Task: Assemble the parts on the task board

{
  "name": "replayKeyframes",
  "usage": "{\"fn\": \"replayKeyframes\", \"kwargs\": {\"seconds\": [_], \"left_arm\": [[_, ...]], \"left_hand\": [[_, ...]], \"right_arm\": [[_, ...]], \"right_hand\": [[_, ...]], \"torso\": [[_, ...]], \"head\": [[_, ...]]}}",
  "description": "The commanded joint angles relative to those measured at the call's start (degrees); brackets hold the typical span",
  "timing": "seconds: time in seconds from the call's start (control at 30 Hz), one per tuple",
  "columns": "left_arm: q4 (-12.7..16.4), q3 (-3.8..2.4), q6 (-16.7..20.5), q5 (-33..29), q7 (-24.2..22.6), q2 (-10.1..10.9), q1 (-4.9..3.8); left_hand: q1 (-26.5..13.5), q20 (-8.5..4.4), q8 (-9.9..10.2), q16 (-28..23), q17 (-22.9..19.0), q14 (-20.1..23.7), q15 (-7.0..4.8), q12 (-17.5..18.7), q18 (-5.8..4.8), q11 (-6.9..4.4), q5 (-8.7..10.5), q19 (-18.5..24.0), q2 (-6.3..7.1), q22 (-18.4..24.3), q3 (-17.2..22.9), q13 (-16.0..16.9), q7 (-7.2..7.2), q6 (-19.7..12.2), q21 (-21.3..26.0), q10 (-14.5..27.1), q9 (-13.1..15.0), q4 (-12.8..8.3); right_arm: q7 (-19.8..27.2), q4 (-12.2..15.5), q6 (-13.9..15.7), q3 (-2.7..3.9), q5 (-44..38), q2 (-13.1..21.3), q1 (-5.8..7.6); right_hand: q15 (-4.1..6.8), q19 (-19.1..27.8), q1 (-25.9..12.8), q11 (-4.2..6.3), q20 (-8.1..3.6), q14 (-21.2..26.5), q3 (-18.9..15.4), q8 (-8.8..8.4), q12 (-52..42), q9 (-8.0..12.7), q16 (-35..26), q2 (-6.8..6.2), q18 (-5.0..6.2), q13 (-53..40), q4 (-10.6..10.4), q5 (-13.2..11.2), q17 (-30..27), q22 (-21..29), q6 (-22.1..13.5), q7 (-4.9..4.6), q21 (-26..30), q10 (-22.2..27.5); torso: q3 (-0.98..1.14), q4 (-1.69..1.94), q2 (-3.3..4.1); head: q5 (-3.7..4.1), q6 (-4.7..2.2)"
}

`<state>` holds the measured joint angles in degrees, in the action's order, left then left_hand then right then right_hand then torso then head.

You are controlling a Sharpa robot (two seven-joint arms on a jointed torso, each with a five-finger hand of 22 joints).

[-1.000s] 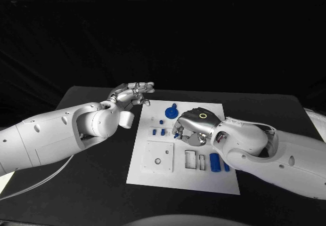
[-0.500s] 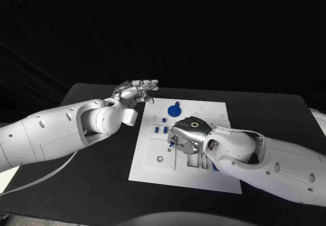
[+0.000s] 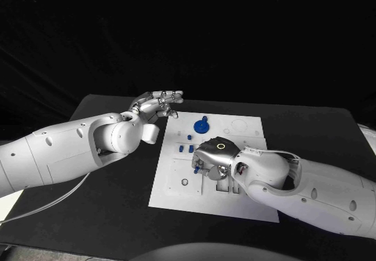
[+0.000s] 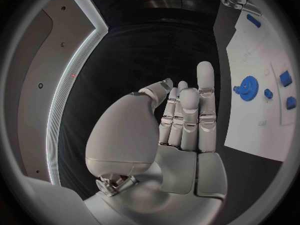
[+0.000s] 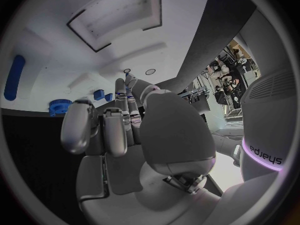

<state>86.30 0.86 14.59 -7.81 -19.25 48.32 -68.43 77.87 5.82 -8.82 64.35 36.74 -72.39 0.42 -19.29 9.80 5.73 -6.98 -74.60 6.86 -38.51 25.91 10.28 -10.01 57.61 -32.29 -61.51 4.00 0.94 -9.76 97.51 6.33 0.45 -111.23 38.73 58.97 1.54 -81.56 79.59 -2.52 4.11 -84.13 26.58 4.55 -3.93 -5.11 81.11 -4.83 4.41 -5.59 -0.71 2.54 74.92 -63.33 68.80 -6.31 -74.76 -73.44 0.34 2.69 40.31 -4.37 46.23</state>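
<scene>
Right hand (image 3: 213,159) has moved toward near-left over task board (image 3: 176,193) middle, fingers curled downward; grasp cannot be told. Left hand (image 3: 157,103) still hovers released at far-left corner. Blue gear (image 3: 200,126) unmoved at far side; likely part placement underway

Both arms wear smooth white shells — the left arm (image 3: 70,149), entering from the picture's left edge, is dotted with small dark screw holes and ends in a rounded white wrist block. A thin pale cable (image 3: 47,204) loops beneath it toward the lower left. The right arm (image 3: 309,190), from the lower right, carries similar screw holes and a thin wire at its wrist. The left hand (image 3: 157,103) is silver with jointed metal fingers. The right hand (image 3: 213,157) has a silver-grey domed back marked by a small glowing ring; the right wrist view shows a purple light band and dark lettering on the white cuff.
</scene>
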Motion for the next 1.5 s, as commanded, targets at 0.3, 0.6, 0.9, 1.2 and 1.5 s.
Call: {"fn": "replayKeyframes", "kwargs": {"seconds": [0.3, 0.6, 0.9, 1.2, 1.5], "left_arm": [[0.14, -0.03, -1.09, -0.20, -0.11, -0.02, -0.02], [0.16, -0.03, -1.19, -0.19, -0.02, 0.03, -0.02], [0.10, -0.03, -1.33, -0.18, 0.11, 0.01, -0.02], [0.18, -0.03, -1.32, -0.14, 0.16, 0.00, -0.02], [0.21, -0.03, -1.34, -0.11, 0.21, 0.02, -0.02]], "left_hand": [[0.21, 0.02, -0.28, 0.33, -0.05, 0.42, 0.08, -0.27, 0.48, -0.18, -0.21, 0.22, -0.05, 0.04, 0.10, 0.05, -0.16, -0.42, 0.31, 0.37, -0.06, -0.32], [0.18, 0.05, -0.34, 0.30, -0.19, 0.50, 0.10, -0.42, 0.48, -0.14, -0.21, 0.26, -0.08, 0.04, 0.07, 0.08, -0.18, -0.48, 0.32, 0.50, -0.06, -0.35], [0.18, 0.05, -0.34, 0.30, -0.20, 0.51, 0.11, -0.43, 0.47, -0.14, -0.21, 0.26, -0.08, 0.04, 0.07, 0.08, -0.18, -0.48, 0.32, 0.51, -0.06, -0.35], [0.18, 0.05, -0.34, 0.30, -0.20, 0.51, 0.11, -0.43, 0.47, -0.14, -0.21, 0.26, -0.08, 0.04, 0.07, 0.08, -0.18, -0.48, 0.32, 0.51, -0.06, -0.35], [0.19, 0.07, -0.41, 0.31, -0.28, 0.57, 0.13, -0.60, 0.48, -0.14, -0.21, 0.29, -0.10, 0.03, 0.06, 0.11, -0.19, -0.54, 0.33, 0.63, -0.05, -0.41]], "right_arm": [[-0.11, -0.70, -2.70, -0.06, -1.76, -0.62, -0.66], [-0.92, -0.97, -3.25, -0.07, -2.89, -0.90, -0.73], [-1.45, -0.88, -2.62, -0.08, -3.96, -1.14, -0.74], [-2.06, -1.42, -4.95, -0.16, -4.10, -1.89, -0.75], [-2.31, -2.32, -3.25, -0.33, -3.61, -2.38, -0.75]], "right_hand": [[0.36, -0.19, -0.42, -0.19, -0.26, -3.65, -0.02, 0.34, 0.24, -0.03, 0.33, -0.04, 0.71, 0.07, -0.25, 0.22, 3.02, 0.05, 0.40, 0.00, -0.08, -0.16], [0.35, -0.17, -0.47, -0.20, -0.28, -3.65, -0.02, 0.31, 0.26, -0.03, 0.35, -0.05, 0.72, 0.10, -0.26, 0.22, 3.05, 0.09, 0.37, -0.02, -0.05, -0.15], [0.34, -0.18, -0.54, -0.21, -0.29, -3.66, -0.04, 0.30, 0.26, -0.04, 0.40, -0.06, 0.71, 0.13, -0.29, 0.22, 3.12, 0.05, 0.37, -0.02, -0.07, -0.16], [0.25, -0.02, -1.72, -0.37, -0.29, -3.56, -0.65, -0.01, 0.40, 0.01, 0.13, -0.80, 0.74, 0.40, -0.78, 0.21, 2.71, 0.46, 0.00, -0.12, 0.19, 0.11], [-1.23, 0.93, -4.00, -2.27, 0.93, -3.07, -2.17, -1.15, 0.46, 1.03, -1.18, -3.30, 1.04, 2.08, -2.01, 0.23, 0.87, 2.89, -4.18, -1.84, 1.79, 7.12]], "torso": [[0.02, 0.01, 0.00], [0.02, 0.02, 0.01], [0.01, 0.02, -0.03], [-0.04, 0.03, -0.02], [-0.03, 0.02, -0.04]], "head": [[-0.14, 0.15], [-0.08, 0.27], [-0.13, 0.42], [-0.16, 0.52], [-0.22, 0.64]]}}
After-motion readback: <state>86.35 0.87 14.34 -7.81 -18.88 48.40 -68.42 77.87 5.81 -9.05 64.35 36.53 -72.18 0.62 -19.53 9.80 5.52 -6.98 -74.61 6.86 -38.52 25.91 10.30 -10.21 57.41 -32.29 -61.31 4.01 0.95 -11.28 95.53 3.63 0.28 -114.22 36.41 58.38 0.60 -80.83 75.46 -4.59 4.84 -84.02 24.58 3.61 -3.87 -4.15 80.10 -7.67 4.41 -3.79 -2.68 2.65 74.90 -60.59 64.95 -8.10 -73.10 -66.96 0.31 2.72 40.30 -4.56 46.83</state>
